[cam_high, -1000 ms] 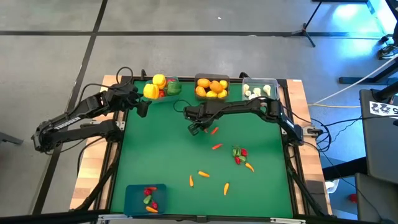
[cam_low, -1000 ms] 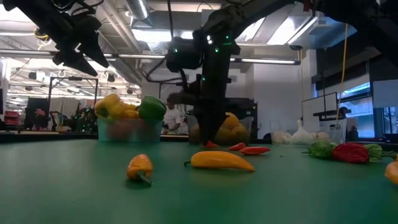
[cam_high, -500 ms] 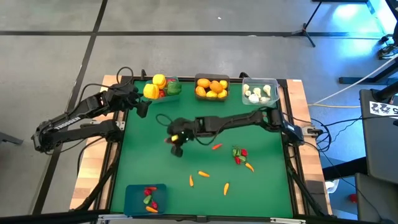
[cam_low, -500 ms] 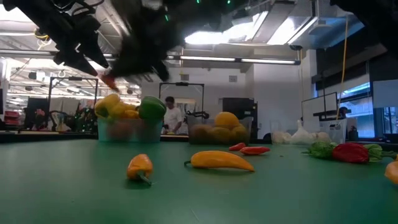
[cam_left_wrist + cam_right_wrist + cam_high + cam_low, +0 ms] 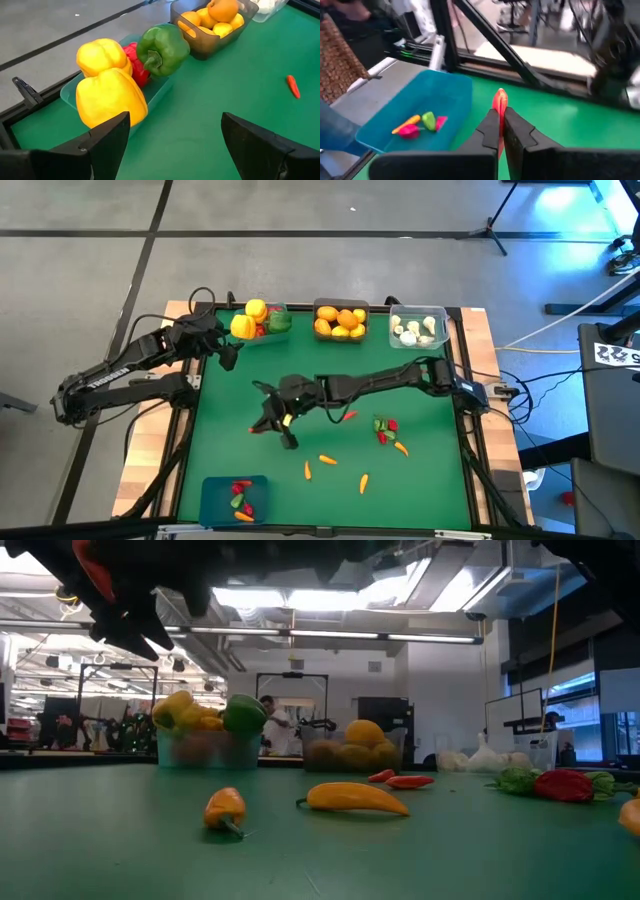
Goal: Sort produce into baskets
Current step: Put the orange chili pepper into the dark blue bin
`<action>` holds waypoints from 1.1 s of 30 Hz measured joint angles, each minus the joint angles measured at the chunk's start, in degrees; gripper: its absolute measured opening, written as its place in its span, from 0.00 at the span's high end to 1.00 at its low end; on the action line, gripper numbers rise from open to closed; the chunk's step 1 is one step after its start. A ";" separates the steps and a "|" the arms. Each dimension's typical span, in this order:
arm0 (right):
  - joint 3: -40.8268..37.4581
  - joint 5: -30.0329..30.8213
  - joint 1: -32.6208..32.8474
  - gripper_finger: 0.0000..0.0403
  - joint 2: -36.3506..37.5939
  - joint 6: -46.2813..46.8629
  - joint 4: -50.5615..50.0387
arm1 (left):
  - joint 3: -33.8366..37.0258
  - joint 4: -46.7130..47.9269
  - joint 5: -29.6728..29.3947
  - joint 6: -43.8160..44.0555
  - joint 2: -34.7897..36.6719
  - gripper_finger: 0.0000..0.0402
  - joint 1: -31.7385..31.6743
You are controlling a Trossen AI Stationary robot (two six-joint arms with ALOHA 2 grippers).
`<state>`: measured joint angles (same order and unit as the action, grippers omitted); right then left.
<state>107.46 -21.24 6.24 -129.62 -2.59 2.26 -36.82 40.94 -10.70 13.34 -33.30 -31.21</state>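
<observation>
Right tool [image 5: 500,131] over the middle-left of the green worktop [image 5: 420,490], fingers pressed together, pinching a small red toy chilli [image 5: 499,102] that sticks out past the fingertips. Beyond it in the right wrist view, an opaque blue rectangular plastic bin [image 5: 451,98] at the worktop's near-left corner, holding a few small pieces of toy produce.

Left tool [image 5: 172,132] near the far-left corner, fingers spread, holding nothing, just beside a translucent teal bin [image 5: 160,92] heaped with yellow, red and green toy peppers.

Along the far edge, a dark grey bin [image 5: 341,307] of oranges and lemons, then a clear bin [image 5: 418,327] of white garlic bulbs.

Loose on the worktop: another red chilli [image 5: 348,416], a small cluster of red and green pieces [image 5: 384,427], four orange carrots [image 5: 327,460] toward the near side.
</observation>
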 joint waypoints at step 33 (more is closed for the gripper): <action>17.31 -20.99 8.18 0.98 -18.99 0.68 14.11 | 0.00 -1.52 -1.55 3.17 -0.04 0.23 0.01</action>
<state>124.77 -42.23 14.42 -148.61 -1.92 16.37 -36.82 39.42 -12.25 16.51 -33.34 -31.20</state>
